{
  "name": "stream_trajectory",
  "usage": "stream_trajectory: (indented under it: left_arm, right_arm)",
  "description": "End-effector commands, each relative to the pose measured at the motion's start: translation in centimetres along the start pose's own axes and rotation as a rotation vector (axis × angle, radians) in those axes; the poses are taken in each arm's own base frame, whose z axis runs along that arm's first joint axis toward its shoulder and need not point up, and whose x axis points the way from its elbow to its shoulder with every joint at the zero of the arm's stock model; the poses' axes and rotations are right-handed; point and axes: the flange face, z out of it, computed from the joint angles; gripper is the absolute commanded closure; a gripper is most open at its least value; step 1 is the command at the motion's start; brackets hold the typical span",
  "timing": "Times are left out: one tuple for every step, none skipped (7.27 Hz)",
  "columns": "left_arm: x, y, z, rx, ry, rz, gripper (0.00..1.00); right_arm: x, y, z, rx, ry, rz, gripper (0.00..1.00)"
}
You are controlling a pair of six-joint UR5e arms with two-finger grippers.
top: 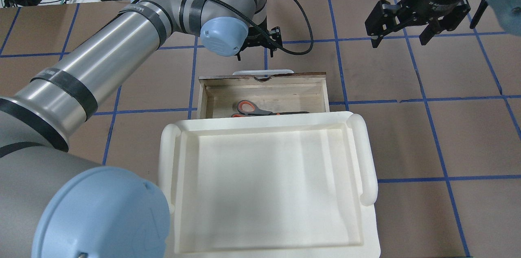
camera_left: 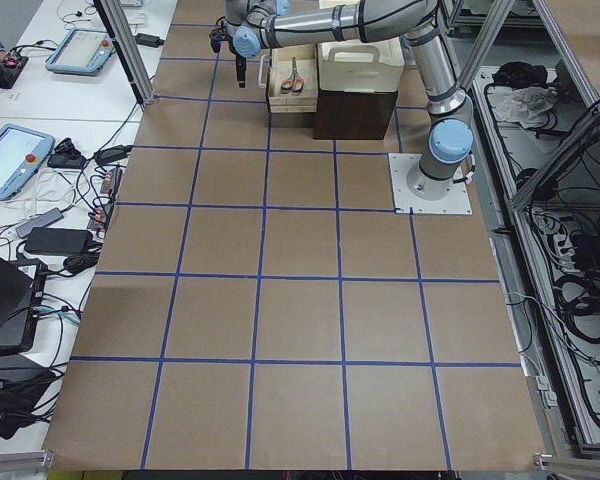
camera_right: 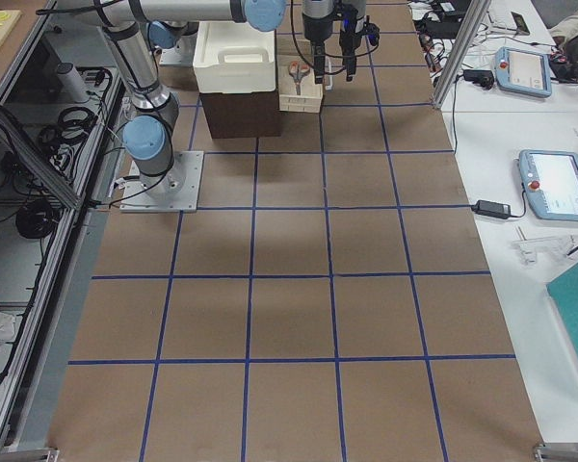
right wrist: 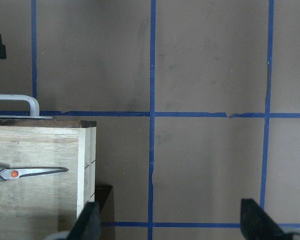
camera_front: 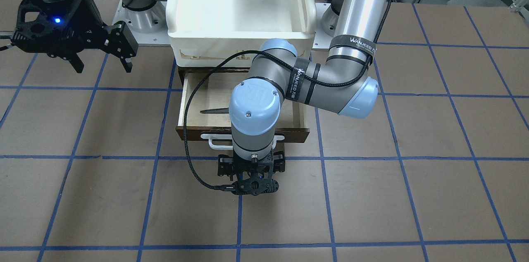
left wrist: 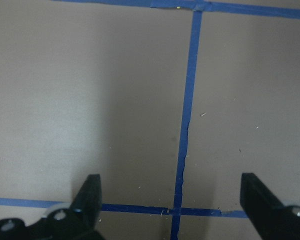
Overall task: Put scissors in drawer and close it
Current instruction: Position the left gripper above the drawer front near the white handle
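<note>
Four fingers (left wrist: 92, 197) apart, one scissors (top: 254, 108), one drawer (top: 264, 88)

The scissors (top: 260, 110), grey-handled with orange-lined loops, are lying flat inside the drawer (top: 264, 87), blades closed and pointing along its width. The shallow wooden drawer is standing pulled open, pale plywood interior showing behind its dark front.

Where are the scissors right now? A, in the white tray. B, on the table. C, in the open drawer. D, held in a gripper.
C: the scissors lie flat on the floor of the drawer, which stands pulled out.
</note>
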Motion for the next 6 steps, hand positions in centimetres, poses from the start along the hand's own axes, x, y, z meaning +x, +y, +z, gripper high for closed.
stream_trajectory:
  left_arm:
    - [0.1,0.0,1.2,-0.042,-0.015,0.014,0.00]
    - [0.0,0.3,1.5,-0.070,-0.024,0.027,0.00]
    - [0.2,0.4,1.9,-0.089,-0.005,0.029,0.00]
    - [0.3,0.3,2.5,-0.098,-0.002,0.038,0.00]
    - [0.3,0.4,2.9,-0.113,-0.006,0.038,0.00]
    - [0.4,0.7,3.1,-0.144,0.006,0.037,0.00]
  right_arm:
    - [0.1,-0.1,0.4,-0.008,0.004,-0.001,0.00]
    - [0.1,-0.1,0.4,-0.008,0.006,-0.001,0.00]
    - [0.1,-0.1,0.4,-0.008,0.007,-0.002,0.00]
    - [0.1,-0.1,0.4,-0.008,0.006,-0.001,0.00]
    - [0.1,-0.1,0.4,-0.008,0.007,-0.002,0.00]
    - [0.1,-0.1,0.4,-0.008,0.009,-0.002,0.00]
